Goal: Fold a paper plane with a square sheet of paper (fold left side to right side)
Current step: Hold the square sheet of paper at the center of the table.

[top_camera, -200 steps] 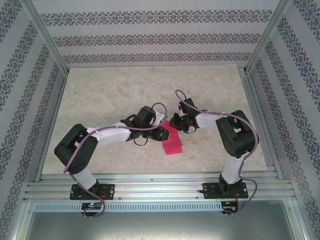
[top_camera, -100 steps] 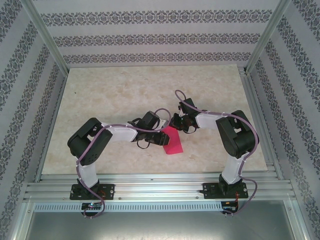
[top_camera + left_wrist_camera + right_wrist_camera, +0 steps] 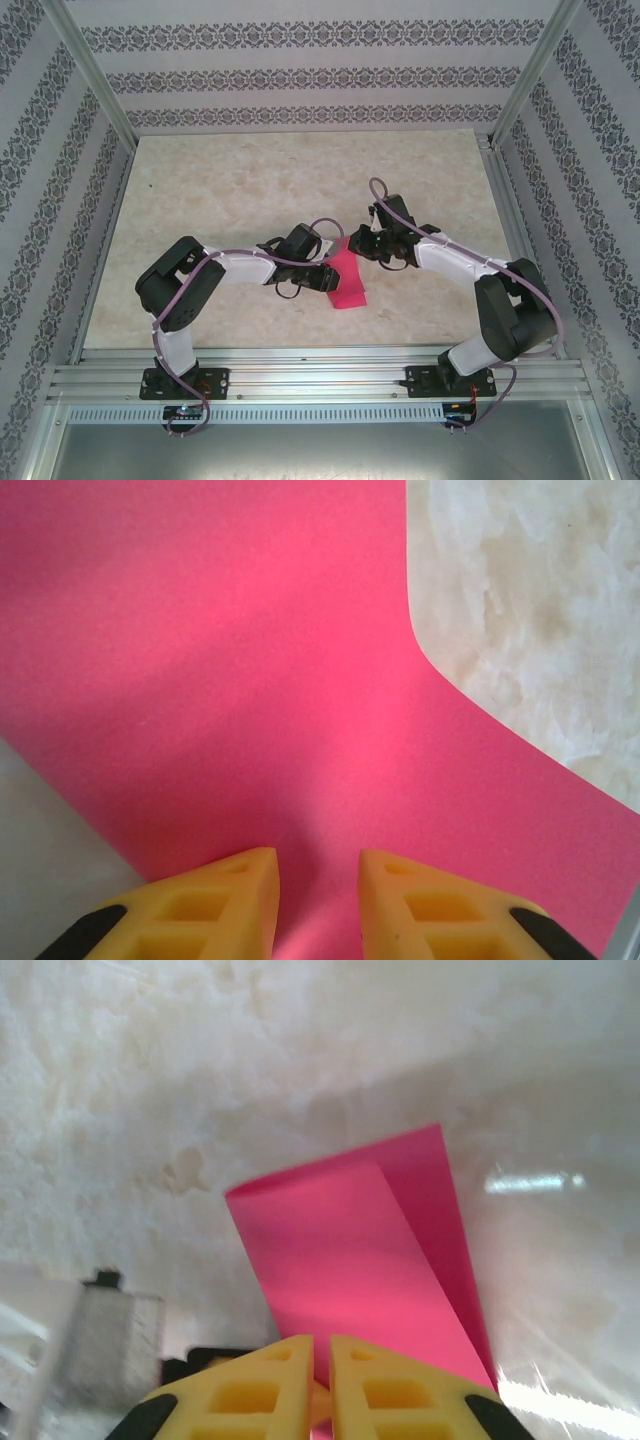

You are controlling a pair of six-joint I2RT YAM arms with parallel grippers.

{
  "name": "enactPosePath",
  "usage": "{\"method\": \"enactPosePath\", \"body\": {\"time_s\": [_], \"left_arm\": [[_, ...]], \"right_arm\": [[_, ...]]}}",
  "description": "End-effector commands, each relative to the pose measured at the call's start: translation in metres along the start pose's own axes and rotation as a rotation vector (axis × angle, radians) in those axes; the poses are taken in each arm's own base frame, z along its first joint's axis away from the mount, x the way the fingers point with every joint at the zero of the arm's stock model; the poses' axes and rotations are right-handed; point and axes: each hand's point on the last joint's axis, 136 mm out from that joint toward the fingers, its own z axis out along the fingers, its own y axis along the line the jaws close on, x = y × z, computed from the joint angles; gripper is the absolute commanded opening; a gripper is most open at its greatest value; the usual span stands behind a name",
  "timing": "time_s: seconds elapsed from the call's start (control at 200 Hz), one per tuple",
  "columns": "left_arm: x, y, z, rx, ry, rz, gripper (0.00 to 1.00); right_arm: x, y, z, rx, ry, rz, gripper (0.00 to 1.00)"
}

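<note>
1. While the square sheet of paper (image 3: pixel 348 285) lies partly folded at the table's (image 3: pixel 250 180) centre, we see the right gripper (image 3: pixel 322 1345) at its 12 o'clock end, jaws nearly together and raised above the sheet, not holding it.
2. At its 9 o'clock, the left gripper (image 3: pixel 318 860) hangs over the flap with jaws nearly shut, probably to press the crease.
3. Marbled tabletop; patterned wallpaper (image 3: pixel 300 80) surrounds it.

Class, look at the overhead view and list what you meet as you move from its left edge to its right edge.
Left patterned wall → left arm's elbow → folded pink sheet of paper → right arm's elbow → right patterned wall.
</note>
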Motion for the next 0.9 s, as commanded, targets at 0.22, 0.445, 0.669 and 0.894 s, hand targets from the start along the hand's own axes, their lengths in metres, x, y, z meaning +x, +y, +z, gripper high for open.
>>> {"method": "enactPosePath", "body": {"time_s": [0.22, 0.445, 0.669, 0.894], "left_arm": [[0.025, 0.014, 0.012, -0.062, 0.067, -0.031, 0.29], [0.018, 0.010, 0.009, -0.064, 0.055, -0.042, 0.30], [-0.001, -0.004, 0.002, -0.035, 0.017, -0.042, 0.37], [-0.022, -0.010, 0.001, -0.020, -0.017, -0.041, 0.38]], "right_arm": [[0.066, -0.036, 0.021, 0.104, 0.158, 0.040, 0.11], [0.078, -0.064, 0.026, 0.228, 0.196, 0.016, 0.11], [0.087, -0.084, 0.027, 0.306, 0.224, -0.001, 0.10], [0.089, -0.090, 0.027, 0.339, 0.233, -0.017, 0.10]]}}
